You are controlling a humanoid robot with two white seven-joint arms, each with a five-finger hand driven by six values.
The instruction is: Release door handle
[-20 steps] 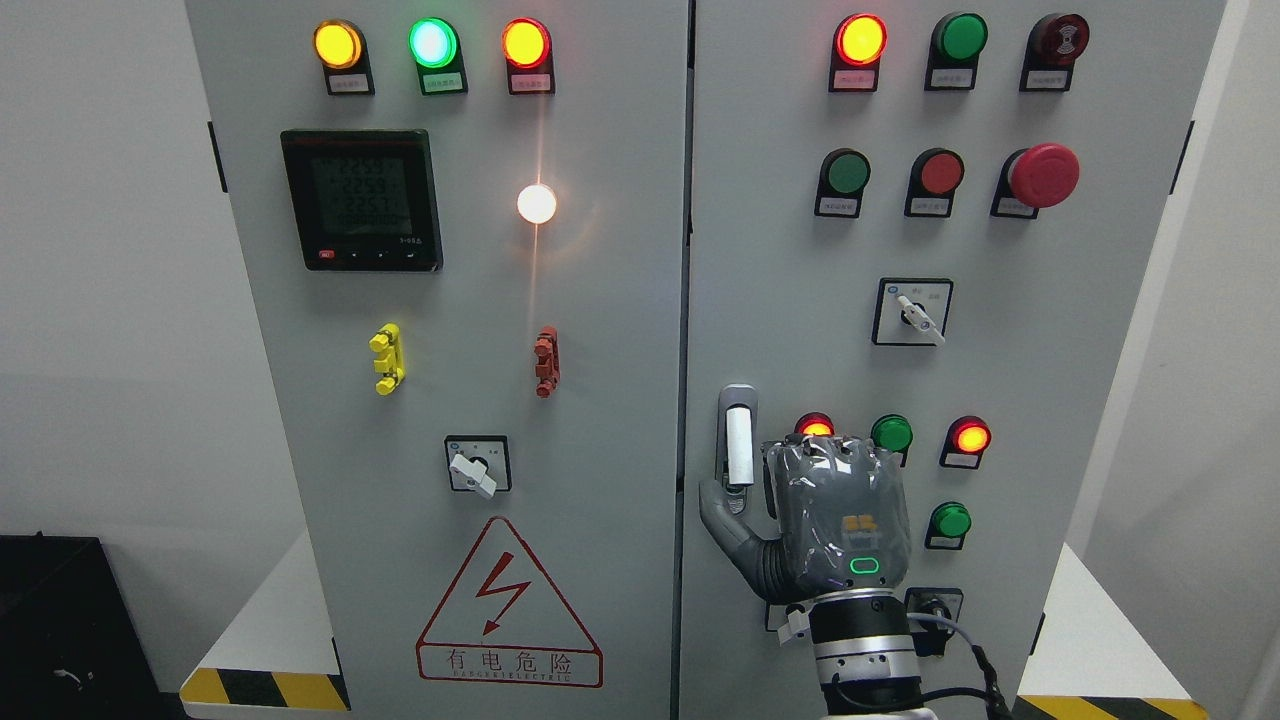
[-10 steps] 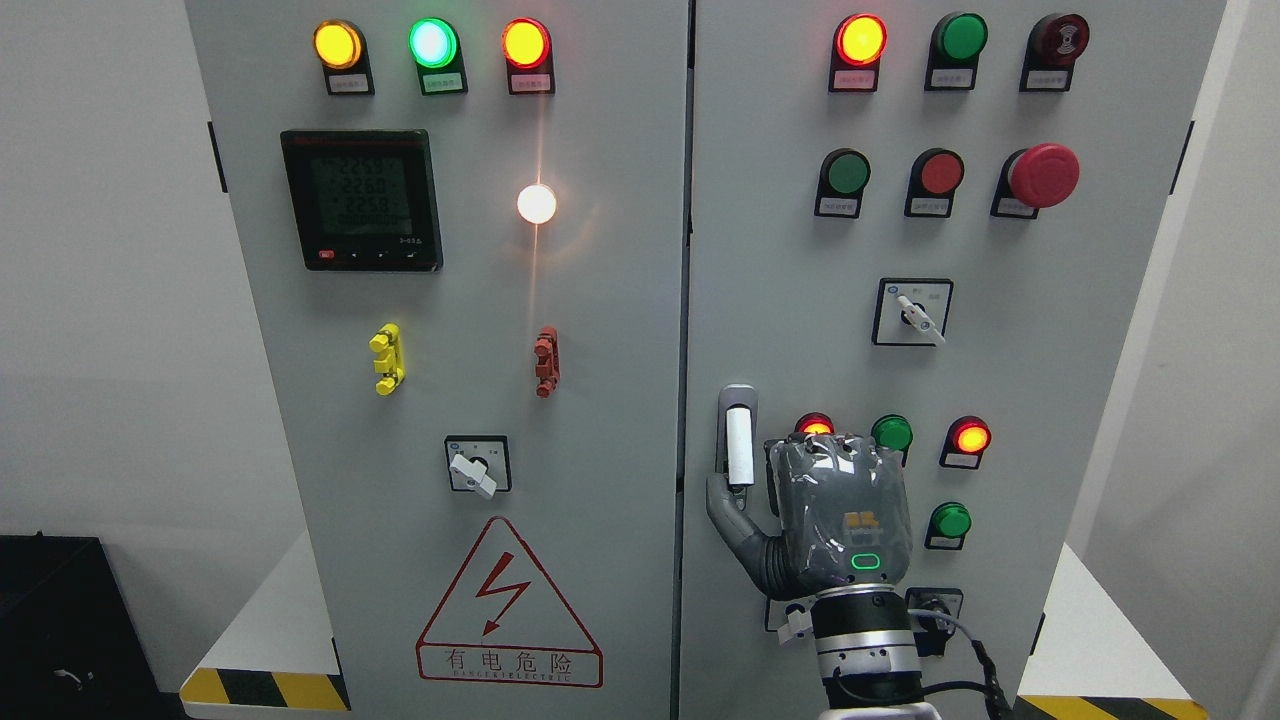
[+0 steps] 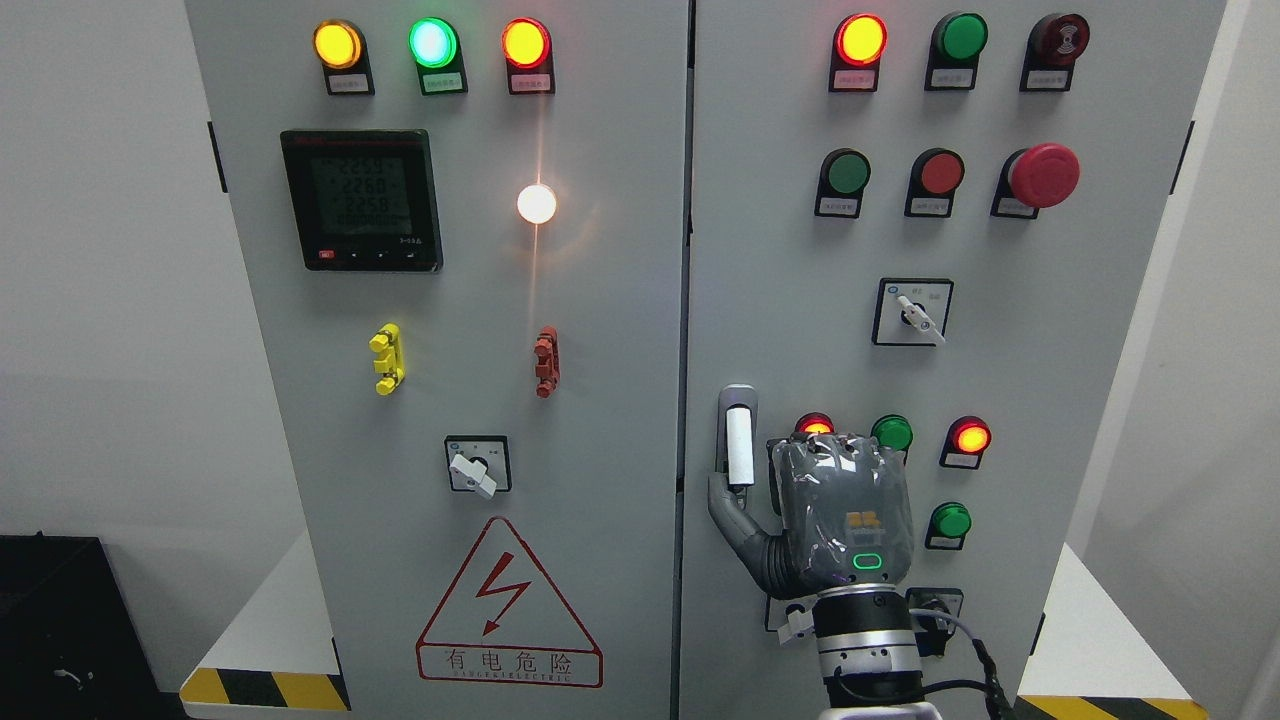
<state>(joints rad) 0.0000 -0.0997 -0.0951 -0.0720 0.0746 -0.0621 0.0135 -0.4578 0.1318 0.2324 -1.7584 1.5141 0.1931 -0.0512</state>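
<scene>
Your right hand point(image 3: 835, 515) sits just right of the door handle point(image 3: 738, 445), thumb under it; can't tell if it's gripping.

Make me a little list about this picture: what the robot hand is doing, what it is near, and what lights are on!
Place: grey electrical cabinet with two doors
Hand in view: right hand, back toward the camera
Thumb: sticks out left, just under the door handle
Fingers: hidden behind the hand, cannot tell if they grip
Left hand: not in view
Lights on, left door: yellow, green, red on top, plus one white light
Big button: red mushroom button, upper right
Warning: lightning triangle sign
</scene>
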